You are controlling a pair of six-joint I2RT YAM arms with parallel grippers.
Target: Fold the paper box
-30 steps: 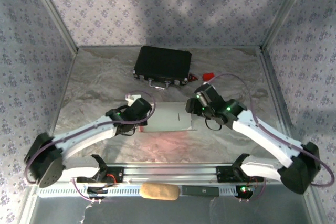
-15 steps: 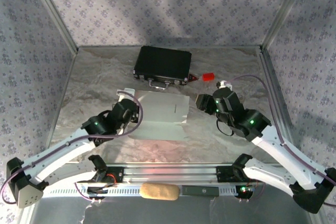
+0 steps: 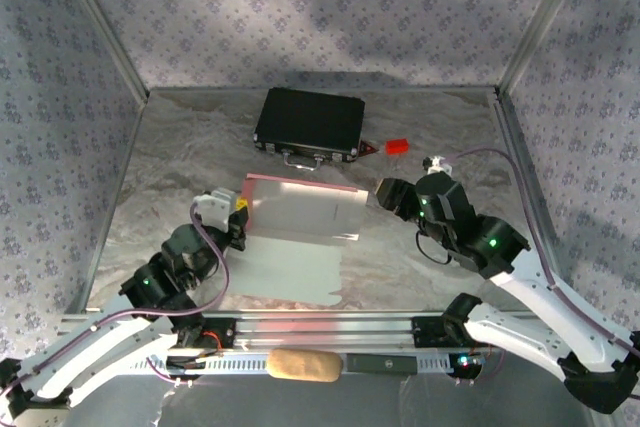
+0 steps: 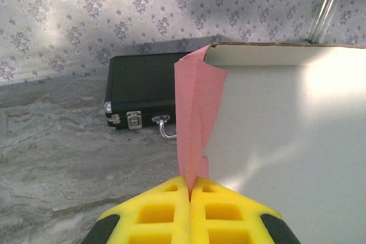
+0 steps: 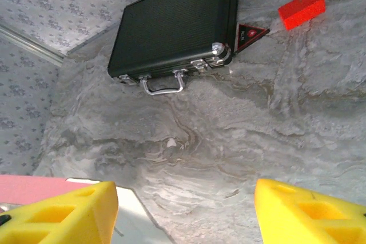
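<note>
Over on the left half of the table (image 3: 170,147), the left gripper (image 4: 190,192) has its yellow fingers (image 4: 154,212) squeezed together on a pink flap of the paper box (image 3: 300,209). From the left wrist cam that flap stands pretty much upright out of the fingertips. The pale inside of the card spreads off to the right of it. From above, the box is a mostly flat sheet sitting mid-table between the two arms, with its left edge at that gripper. A thin pink strip shows along its far edge, and it looks tilted up rather than lying flat. The right gripper (image 5: 186,204) is just off the sheet's right edge with its fingers spread wide and only bare table between them. As far as I can tell it isn't touching the card, though a pink corner of it shows at the lower left of the right wrist cam. Further back sits a black hard case (image 3: 308,125) with its handle and metal latches facing the near side. A little red block (image 3: 397,146) lies to the right of it, apart from the case, with a small red-and-black triangle (image 5: 250,34) at the case's corner between them. Down at the near edge, a tan rounded thing (image 3: 303,365) rests on the rail between the arm bases.
</note>
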